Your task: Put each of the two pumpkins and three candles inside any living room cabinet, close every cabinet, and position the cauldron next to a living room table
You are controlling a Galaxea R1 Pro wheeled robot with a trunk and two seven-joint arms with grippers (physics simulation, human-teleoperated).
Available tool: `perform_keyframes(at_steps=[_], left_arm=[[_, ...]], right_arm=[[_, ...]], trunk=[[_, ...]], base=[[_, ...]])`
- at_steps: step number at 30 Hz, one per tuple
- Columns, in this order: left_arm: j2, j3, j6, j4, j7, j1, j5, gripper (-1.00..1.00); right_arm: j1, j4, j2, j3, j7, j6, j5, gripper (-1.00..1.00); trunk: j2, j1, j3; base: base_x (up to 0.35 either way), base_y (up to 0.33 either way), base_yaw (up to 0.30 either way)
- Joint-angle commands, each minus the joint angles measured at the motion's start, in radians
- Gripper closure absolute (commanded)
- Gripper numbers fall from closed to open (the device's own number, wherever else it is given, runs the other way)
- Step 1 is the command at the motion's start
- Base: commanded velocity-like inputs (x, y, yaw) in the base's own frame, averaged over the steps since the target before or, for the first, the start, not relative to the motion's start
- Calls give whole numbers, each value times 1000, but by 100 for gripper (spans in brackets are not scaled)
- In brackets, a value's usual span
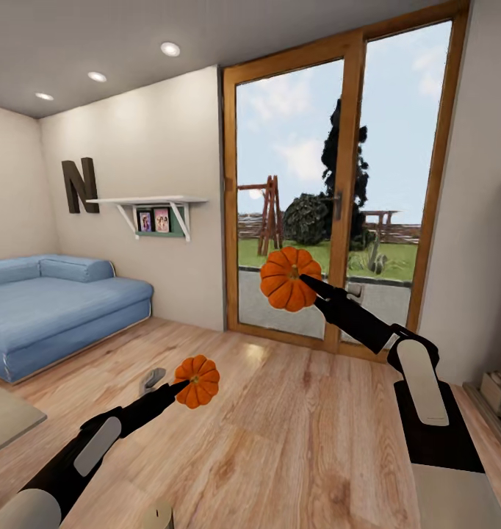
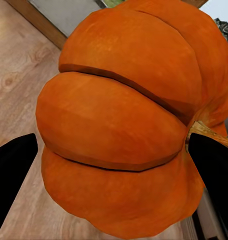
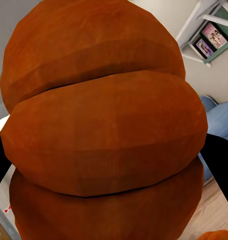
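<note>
There are two orange pumpkins, both up in the air over the wooden floor (image 1: 294,433); the left pumpkin (image 1: 197,381) is pinched in the left claw (image 1: 178,386), low and near the middle; the right pumpkin (image 1: 289,278) is pinched in the right claw (image 1: 306,281), higher up, in front of the glass door (image 1: 339,184); in each wrist view a black finger (image 2: 13,170) sits on either side of a pumpkin; one blue sofa (image 1: 52,308) stands at the left; a big dark letter N (image 1: 79,185) hangs on the wall; one white shelf (image 1: 151,202) beside it holds two small pictures (image 1: 153,220); three round lights (image 1: 97,76) shine in the ceiling.
</note>
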Motion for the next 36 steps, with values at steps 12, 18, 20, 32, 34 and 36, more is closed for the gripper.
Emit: perform_keyframes(at_steps=[12,18,20,32,34,36], left_arm=[[-1,-5,3,-2,1,-1,7,100],[1,-5,3,-1,1,-1,8,100],[1,-5,3,1,1,-1,8,100],[1,-4,4,3,1,-1,9,100],[0,-4,4,3,1,-1,9,100],[-1,-4,4,3,1,-1,9,100]], right_arm=[[-1,0,0,-3,2,6,3,100],[-1,0,0,-3,2,6,3,100],[-1,0,0,-3,2,6,3,100],[-1,35,0,-3,0,5,3,100],[-1,35,0,-3,-1,5,3,100],[-1,35,0,-3,-1,5,3,100]], trunk=[[84,-46,18],[126,-69,27],[140,-77,30],[224,-123,49],[238,-131,52],[252,-138,55]], base=[[0,0,0],[0,0,0],[0,0,0],[0,0,0],[0,0,0],[0,0,0]])
